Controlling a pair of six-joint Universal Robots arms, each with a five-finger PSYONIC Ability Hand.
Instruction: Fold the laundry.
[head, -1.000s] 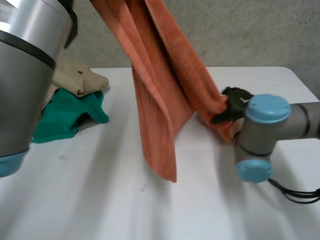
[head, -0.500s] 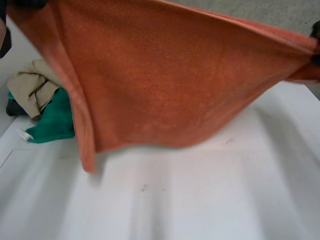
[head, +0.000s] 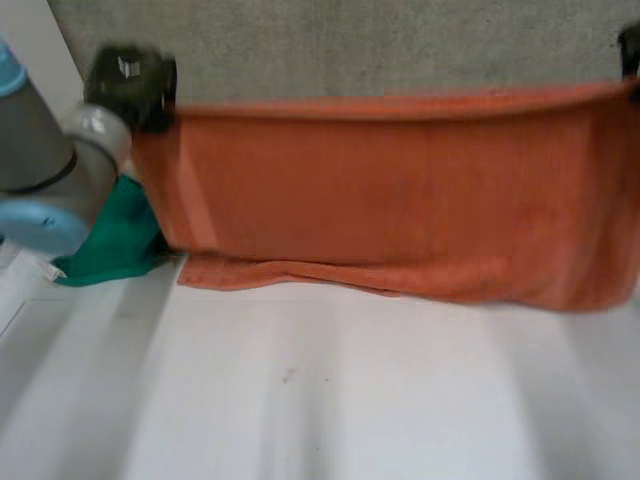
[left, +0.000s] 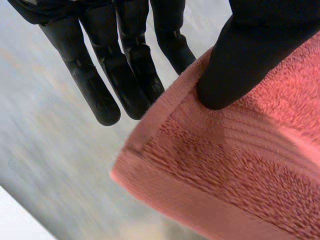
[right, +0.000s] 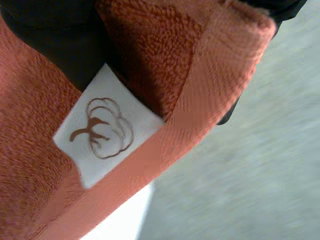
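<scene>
Soft, even light with no hard glare.
The white table (head: 330, 400) lay bright under diffuse light from above, and the hanging orange towel (head: 400, 200) cast only a faint, soft-edged shade on it just beneath its lower edge. In the left wrist view the thumb of the left hand (left: 125, 75) threw a small dark shadow on the pile. In the right wrist view the white label (right: 107, 132) was bright, beside a deeply shaded fold.

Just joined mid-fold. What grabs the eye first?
An orange terry towel hangs stretched wide between the left hand and right hand, each pinching a top corner, its bottom edge on the white table. Its white cotton-flower label shows at the right hand; a green cloth lies heaped beside the left arm.
</scene>
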